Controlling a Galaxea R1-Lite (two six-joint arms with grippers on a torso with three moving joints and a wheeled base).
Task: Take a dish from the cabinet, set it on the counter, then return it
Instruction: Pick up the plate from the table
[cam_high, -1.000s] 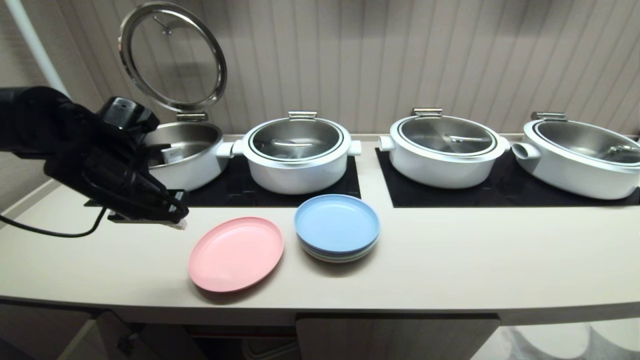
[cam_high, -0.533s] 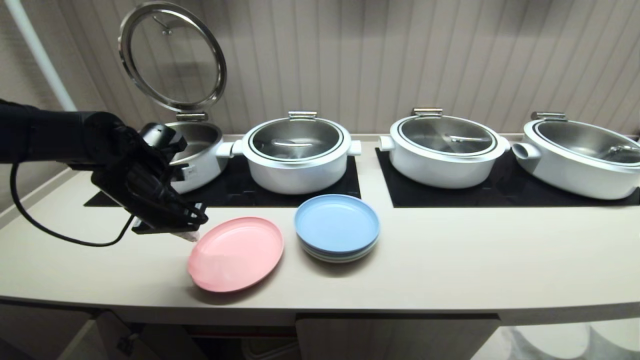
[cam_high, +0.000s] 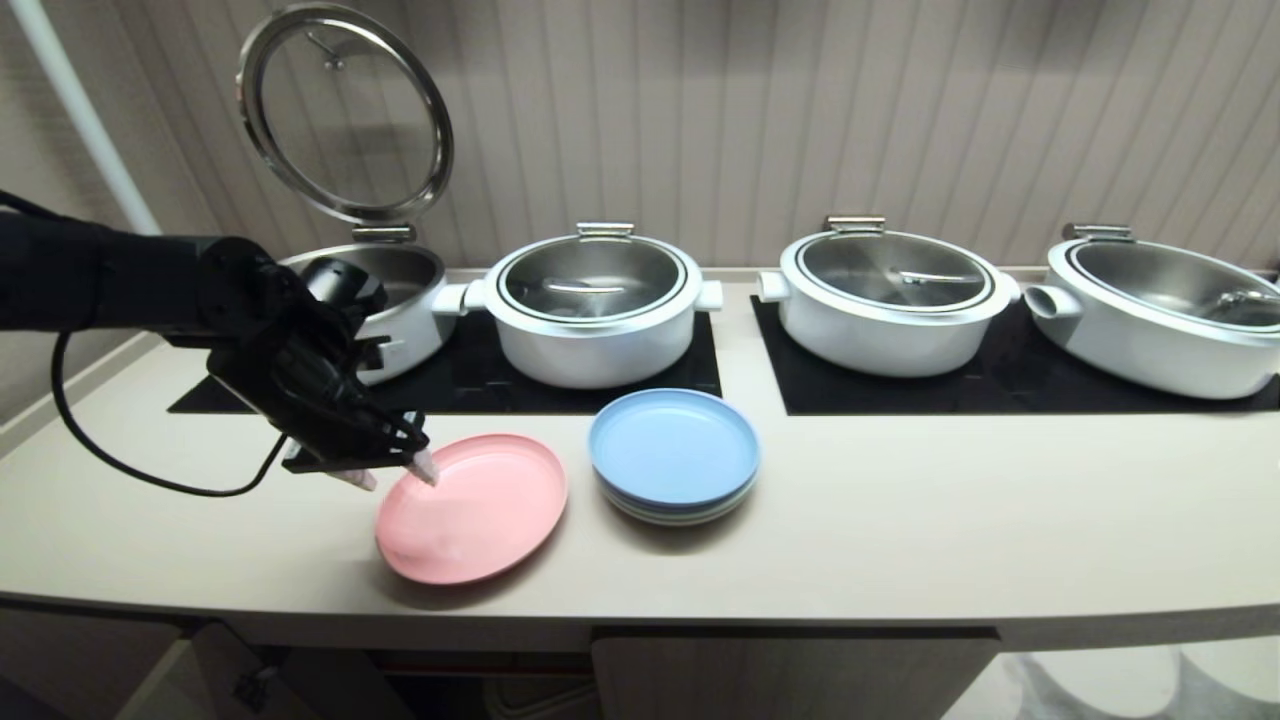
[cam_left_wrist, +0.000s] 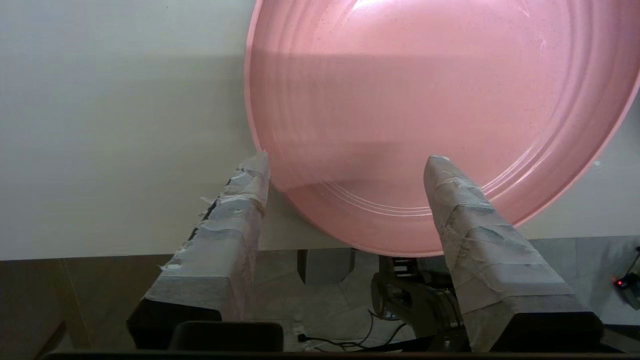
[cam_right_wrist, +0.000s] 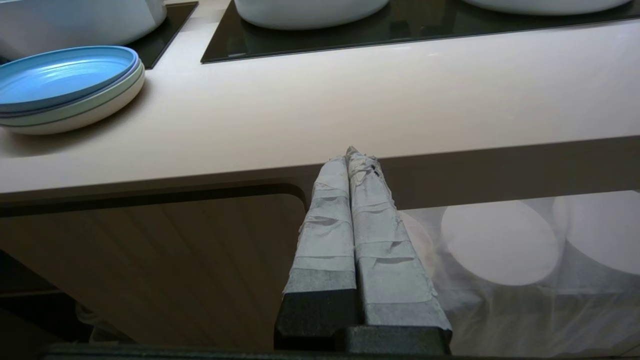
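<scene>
The pink dish (cam_high: 480, 510) lies on the cream counter (cam_high: 900, 540), left of a blue-topped plate stack. My left gripper (cam_high: 396, 476) is open at the dish's left rim. In the left wrist view the dish (cam_left_wrist: 430, 100) fills the upper right of the frame; one taped finger (cam_left_wrist: 240, 210) is outside the rim over the counter and the other finger (cam_left_wrist: 470, 210) is over the dish's inside. My left gripper (cam_left_wrist: 348, 160) holds nothing. My right gripper (cam_right_wrist: 352, 152) is shut and empty, parked below the counter's front edge by the cabinet door (cam_right_wrist: 150, 260).
The plate stack (cam_high: 673, 455) stands just right of the dish. Several white pots (cam_high: 595, 305) sit on black cooktop panels (cam_high: 1000, 390) behind; the leftmost pot's glass lid (cam_high: 345, 110) is raised. Cabinet doors (cam_high: 790, 680) lie under the counter.
My left arm has moved right and down to the dish's left rim, and its fingers have gone from shut to open. The right arm has not moved.
</scene>
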